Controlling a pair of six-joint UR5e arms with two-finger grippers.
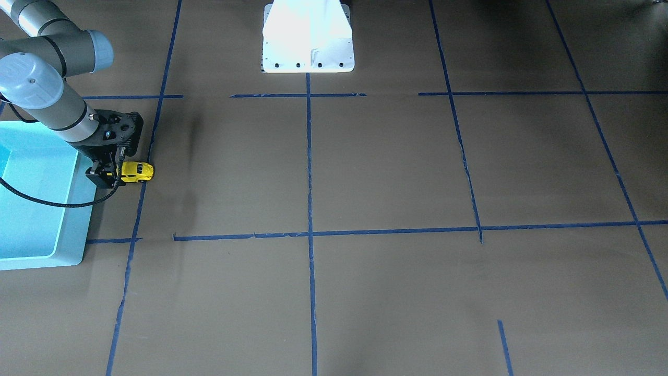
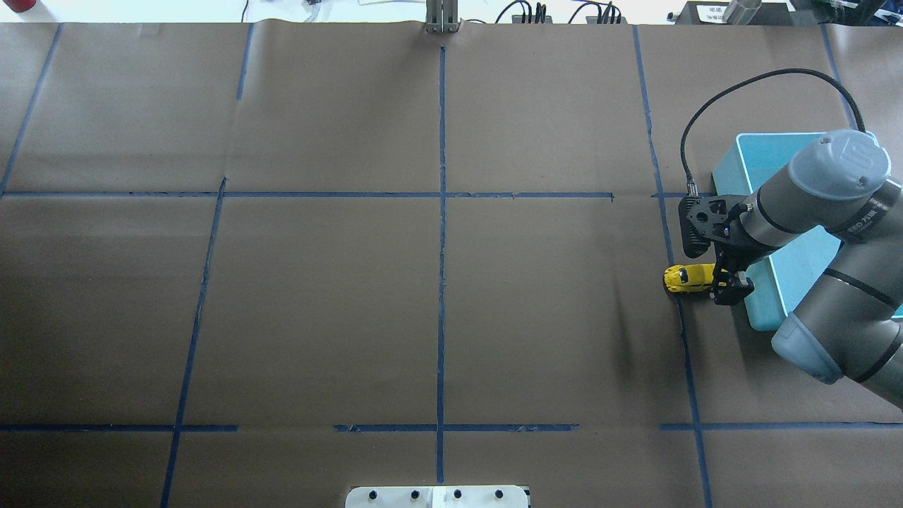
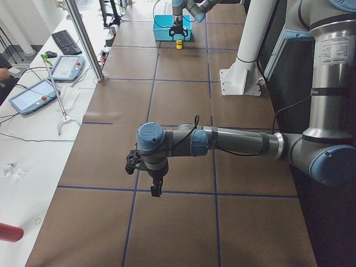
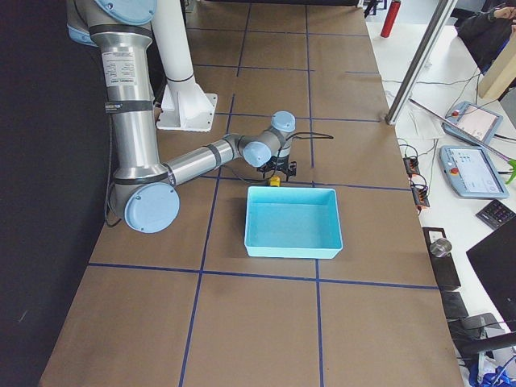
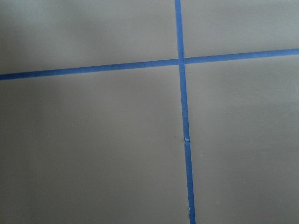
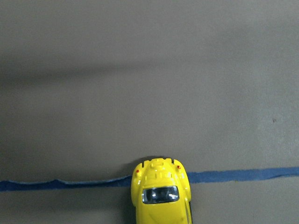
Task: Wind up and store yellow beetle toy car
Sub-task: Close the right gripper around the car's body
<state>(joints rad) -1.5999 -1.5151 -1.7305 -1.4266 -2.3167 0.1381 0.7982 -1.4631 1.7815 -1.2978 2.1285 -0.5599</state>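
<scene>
The yellow beetle toy car stands on the brown table, on a blue tape line next to the teal bin. My right gripper is low at the car's front end and is open; the fingers cover that end. In the overhead view the car points toward the right gripper and the bin. The right wrist view shows the car's rear half at the bottom edge, with no fingers visible. My left gripper shows only in the exterior left view, hanging over the table; I cannot tell if it is open.
The teal bin is open-topped with nothing visible inside, at the table's right end. The white robot base stands at the middle of the robot's edge. Blue tape lines divide the brown table into squares.
</scene>
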